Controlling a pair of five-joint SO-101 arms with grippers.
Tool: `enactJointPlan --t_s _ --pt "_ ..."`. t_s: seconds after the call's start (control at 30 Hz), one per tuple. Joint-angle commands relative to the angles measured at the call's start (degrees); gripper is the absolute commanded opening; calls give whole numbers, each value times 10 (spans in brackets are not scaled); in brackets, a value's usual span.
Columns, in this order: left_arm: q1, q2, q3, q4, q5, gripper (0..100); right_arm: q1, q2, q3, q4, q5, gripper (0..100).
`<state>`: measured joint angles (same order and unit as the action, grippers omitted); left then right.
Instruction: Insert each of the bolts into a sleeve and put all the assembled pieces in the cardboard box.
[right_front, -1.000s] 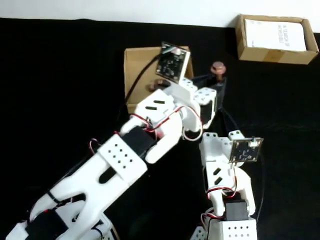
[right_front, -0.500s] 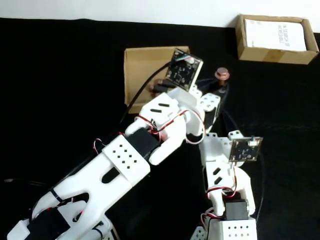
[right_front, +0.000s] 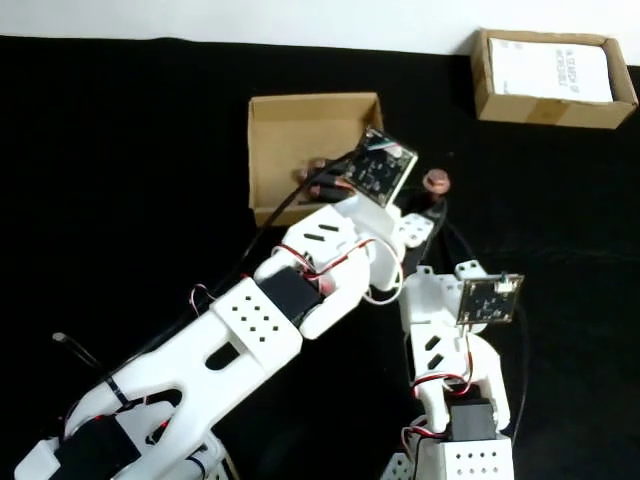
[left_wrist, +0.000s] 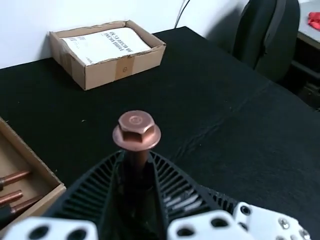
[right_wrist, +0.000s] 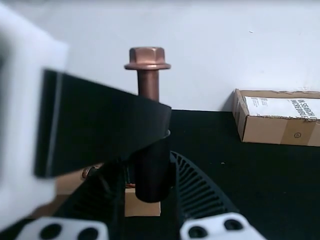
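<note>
Left gripper pinches the bolt, right gripper the sleeve.

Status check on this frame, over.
Left hand shut on bolt. Right hand shut on sleeve. Bolt upright, in line above sleeve; junction hidden. Nothing in the way.

Paper-filled box, black table, office chair, white wall

Soft, even light keeps the black table dark, the left arm bright and the bolt faintly glinting.
</note>
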<state>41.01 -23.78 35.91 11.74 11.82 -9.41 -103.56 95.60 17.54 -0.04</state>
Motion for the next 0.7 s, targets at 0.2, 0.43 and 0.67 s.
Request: enactJointPlan --t_s 0.2,0.43,0.67 --pt "5 -18 -5 127 -3 254 1 -6 71 -9 -1 7" --pt "-1 -95 -1 256 -4 239 2 0 33 -6 -4 6" --pt "-7 -254 52 325 -4 20 2 22 -74 65 -29 6"
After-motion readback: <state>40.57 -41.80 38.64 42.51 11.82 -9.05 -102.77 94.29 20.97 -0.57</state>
